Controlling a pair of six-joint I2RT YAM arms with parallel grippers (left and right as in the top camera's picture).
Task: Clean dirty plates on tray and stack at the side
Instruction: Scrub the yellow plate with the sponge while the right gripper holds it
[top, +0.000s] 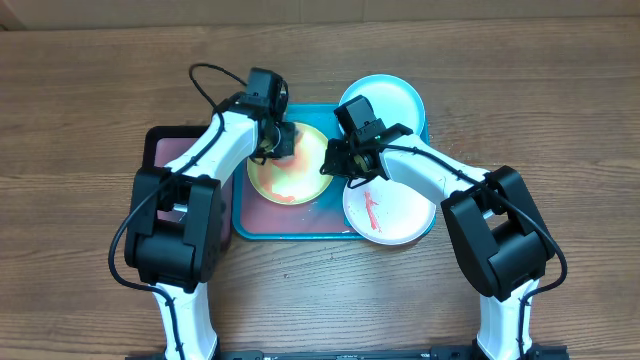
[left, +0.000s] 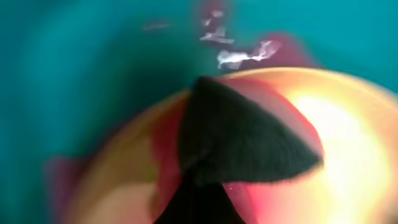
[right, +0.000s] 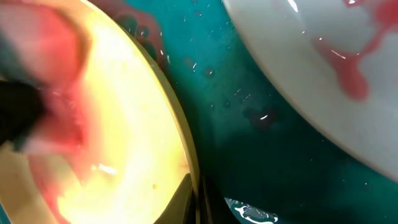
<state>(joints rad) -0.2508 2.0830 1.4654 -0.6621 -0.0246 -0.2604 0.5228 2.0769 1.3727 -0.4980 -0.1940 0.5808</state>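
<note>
Presently scrubbing, first plate. Left gripper (top: 281, 142) is closed tight on a dark pad (left: 242, 140), and the pad is pressed onto the yellow-green plate (top: 300, 180) near its 12 o'clock rim. Right gripper (top: 347, 162) is closed too; by the look of its wrist view it pinches that plate's rim at 3 o'clock to steady it. The plate sits in the teal tray (top: 290, 224), left of centre. White plate (top: 398, 215), with a red streak across it, overhangs the tray's 4 o'clock corner. Light blue plate (top: 390, 98) rides the 1 o'clock corner. Black tray (top: 160, 150) lies just beside at 9 o'clock.

Red film (right: 65, 81) spreads around the pad and, from overhead, shows again near the plate's 6 o'clock edge. Tray base is wet.

Doing it well, my reading:
- Hold the rim pinch firm so the plate doesn't skate on the wet base.
- Sweep the pad in overlapping arcs from 12 round toward 6, with light pressure so the plate doesn't tip.
- Mind the pad doesn't strike the right fingers at 3.

Nothing is stacked at the side yet.
</note>
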